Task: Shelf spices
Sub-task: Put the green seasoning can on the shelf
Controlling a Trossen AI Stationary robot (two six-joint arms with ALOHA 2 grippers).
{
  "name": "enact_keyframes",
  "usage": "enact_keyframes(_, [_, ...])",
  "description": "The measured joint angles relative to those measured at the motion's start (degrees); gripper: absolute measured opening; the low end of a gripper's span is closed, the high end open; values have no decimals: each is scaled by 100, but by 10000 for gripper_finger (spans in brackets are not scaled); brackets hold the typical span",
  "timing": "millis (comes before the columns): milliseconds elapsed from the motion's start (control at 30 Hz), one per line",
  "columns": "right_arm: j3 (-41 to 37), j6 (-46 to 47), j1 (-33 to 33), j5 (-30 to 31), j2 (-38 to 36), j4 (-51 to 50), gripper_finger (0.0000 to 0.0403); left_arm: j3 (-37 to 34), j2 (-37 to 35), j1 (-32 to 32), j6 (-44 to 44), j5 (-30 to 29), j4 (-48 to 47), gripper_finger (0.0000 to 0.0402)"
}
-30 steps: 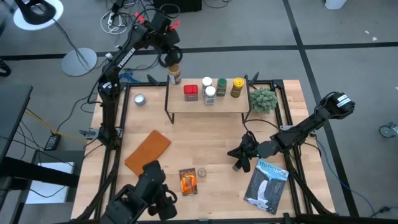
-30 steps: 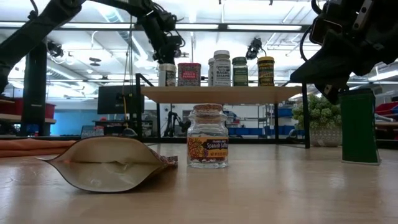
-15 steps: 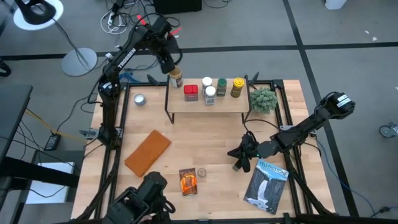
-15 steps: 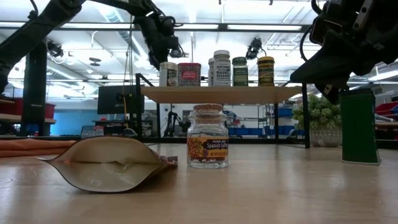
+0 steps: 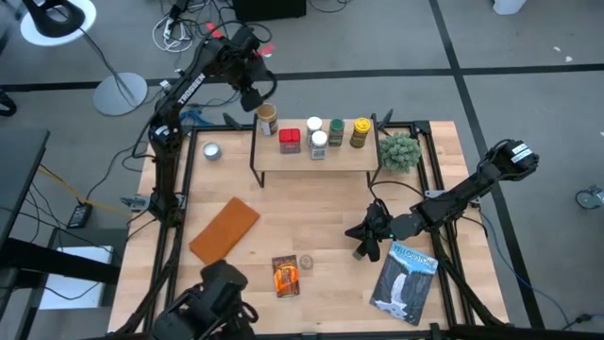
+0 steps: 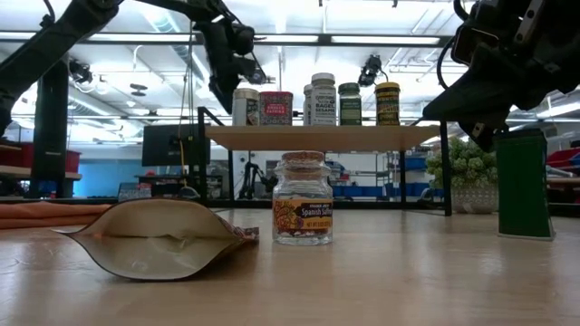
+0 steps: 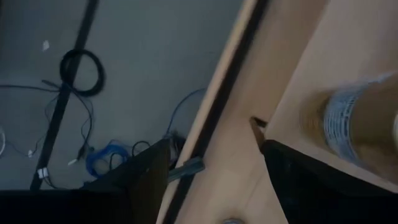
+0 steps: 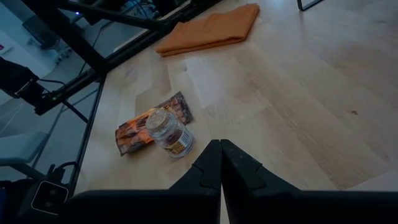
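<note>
The shelf [image 5: 321, 162] carries the tan cylinder [image 5: 267, 120] at its left end, then a red tin [image 5: 290, 141], two white-lidded jars [image 5: 318, 144], a green-lidded jar [image 5: 336, 131] and a yellow-lidded jar [image 5: 360, 133], all upright on the board. My left gripper [image 5: 255, 94] is open and hangs just beyond the shelf's far left corner; in its wrist view the tan cylinder [image 7: 360, 124] stands outside the fingers. A cork-topped glass jar [image 5: 306, 261] and an orange packet [image 5: 285, 276] lie on the table. My right gripper [image 5: 361, 238] is shut and hovers near them. A dark box [image 6: 523, 181] stands on the right.
A flat brown slab [image 5: 225, 229] lies at the table's left, with a small silver tin [image 5: 211, 151] beside the shelf. A small green plant [image 5: 400, 151] stands off the shelf's right end. A blue booklet [image 5: 406, 280] lies near the right front corner.
My left gripper has moved slightly down and sideways near the tan cylinder. The cylinder stays upright on the shelf's left end.
</note>
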Motion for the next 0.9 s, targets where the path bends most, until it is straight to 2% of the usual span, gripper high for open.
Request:
enact_keyframes(100, [0, 0, 0, 0, 0, 1, 2, -1, -240, 17, -260, 13, 4, 266])
enact_keyframes(167, [0, 0, 0, 1, 0, 1, 3, 1, -467, 26, -454, 271, -25, 266])
enact_keyframes(333, [0, 0, 0, 0, -1, 10, 3, -83, -1169, -182, -677, 1826, 79, 266])
enact_keyframes(400, [0, -8, -22, 1, -2, 10, 2, -347, -1542, -435, -705, 2185, 281, 266])
enact_keyframes(500, [0, -12, -65, 2, -2, 14, 3, -1219, -2233, -1016, -847, 2264, 1012, 266])
enact_keyframes(667, [0, -15, -109, 3, -2, 14, 3, -3408, -3532, -2214, -1481, 2128, 2865, 266])
enact_keyframes(900, [0, 83, -108, 38, -2, 16, 2, -6137, -4978, -4014, -2821, 775, 4627, 266])
